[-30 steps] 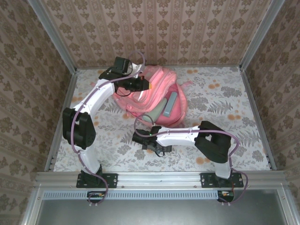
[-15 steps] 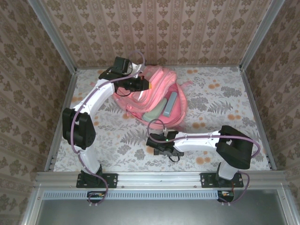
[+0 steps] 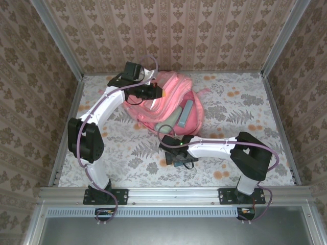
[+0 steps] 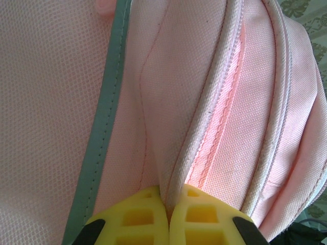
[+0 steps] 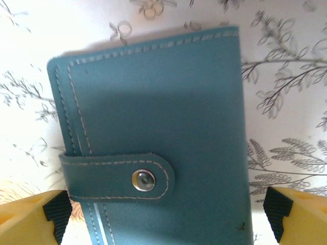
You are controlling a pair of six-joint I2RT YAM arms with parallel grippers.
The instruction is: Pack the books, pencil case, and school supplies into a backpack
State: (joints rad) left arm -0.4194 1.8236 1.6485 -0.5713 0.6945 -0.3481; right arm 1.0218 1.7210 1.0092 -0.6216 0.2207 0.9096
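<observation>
Ana: Arms, what pose?

Raj: Left arm reaches up and over toward the far side. The left gripper [image 3: 163, 94] is at the top edge of the backpack [image 3: 176, 102]. In the wrist view its yellow fingers [image 4: 138, 219] are pressed together, pinching a fold of pink fabric by the zipper [image 4: 217, 122]. Right arm lies low across the table [image 3: 245, 107] with its elbow bent out to the right. The right gripper [image 3: 179, 160] points down over the pad [image 5: 158, 127].

Ana: Right jaws?

Raj: Spread wide. The 2 tips sit off either side of the pad and I see no contact. The pad lies flat on the cloth, with a snap strap across its cover.

Ana: Diff vs 1 s back?

Raj: Left arm hasn't moved and has the same pinch spot. Right arm moved. Its wrist shifted right, its elbow swung out right and then came back a bit. The backpack hasn't moved.

Ana: Bag contents?

Raj: Main compartment is open and facing up. The pencil case [image 3: 164, 125] lies inside at the near side, with the slim box [image 3: 187, 112] beside it on the right. The pad is outside, on the table just in front of the backpack.
</observation>
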